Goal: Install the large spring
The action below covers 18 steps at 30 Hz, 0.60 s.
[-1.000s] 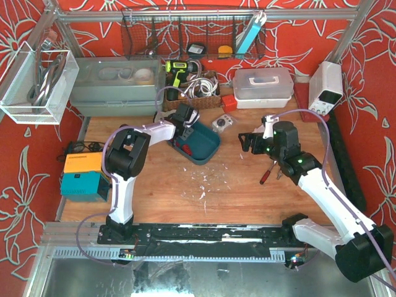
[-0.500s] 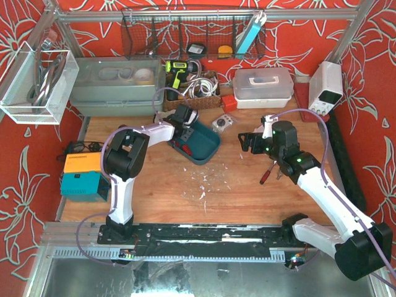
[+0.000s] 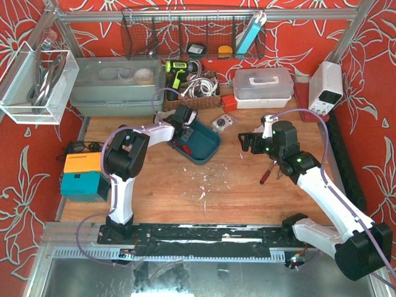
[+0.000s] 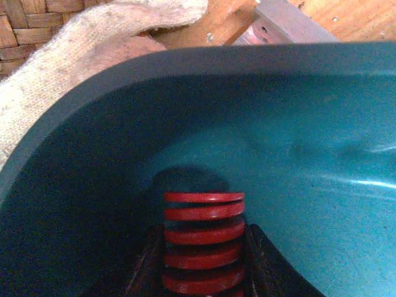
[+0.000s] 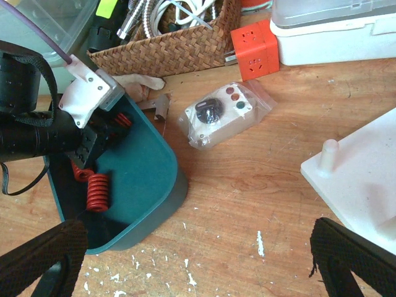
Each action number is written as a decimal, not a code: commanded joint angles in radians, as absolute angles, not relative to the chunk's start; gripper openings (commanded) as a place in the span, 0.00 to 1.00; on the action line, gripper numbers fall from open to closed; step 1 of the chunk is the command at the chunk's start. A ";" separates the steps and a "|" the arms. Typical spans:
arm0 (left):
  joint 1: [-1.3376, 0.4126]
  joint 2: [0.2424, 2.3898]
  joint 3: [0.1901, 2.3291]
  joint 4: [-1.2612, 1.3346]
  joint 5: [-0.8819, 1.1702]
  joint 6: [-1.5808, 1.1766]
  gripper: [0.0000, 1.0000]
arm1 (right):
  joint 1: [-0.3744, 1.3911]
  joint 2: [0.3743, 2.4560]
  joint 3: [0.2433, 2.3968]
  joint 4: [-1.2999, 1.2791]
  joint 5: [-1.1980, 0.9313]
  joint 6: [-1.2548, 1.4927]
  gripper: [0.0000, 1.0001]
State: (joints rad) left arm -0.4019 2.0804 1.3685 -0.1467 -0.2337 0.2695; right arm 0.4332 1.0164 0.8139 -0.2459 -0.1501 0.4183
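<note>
My left gripper [image 3: 179,137] reaches into the teal bin [image 3: 209,146] at the back of the table. In the left wrist view its jaws are shut on a red spring [image 4: 204,213], one dark finger [image 4: 151,260] on each side of the coils, close to the bin's wall [image 4: 309,124]. The right wrist view shows that same held spring [image 5: 124,119] at the left gripper's tip, and a thicker loose red spring [image 5: 97,192] lying on the bin floor [image 5: 142,167]. I cannot tell which one is the large spring. My right gripper [image 5: 198,260] hangs open over bare wood right of the bin.
A white plate with an upright peg [image 5: 331,154] lies at the right. A bagged switch box [image 5: 216,114], an orange cube [image 5: 255,42] and a wicker basket [image 5: 167,49] stand behind the bin. A red-handled screwdriver [image 3: 266,173] lies by the right arm.
The left jaws have closed onto the red spring in the bin. Neither arm has visibly shifted, and the right gripper stays open.
</note>
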 commanded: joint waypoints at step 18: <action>-0.447 1.886 1.183 0.032 -0.092 0.193 0.10 | 0.439 1.025 0.809 -0.240 -0.125 0.429 0.99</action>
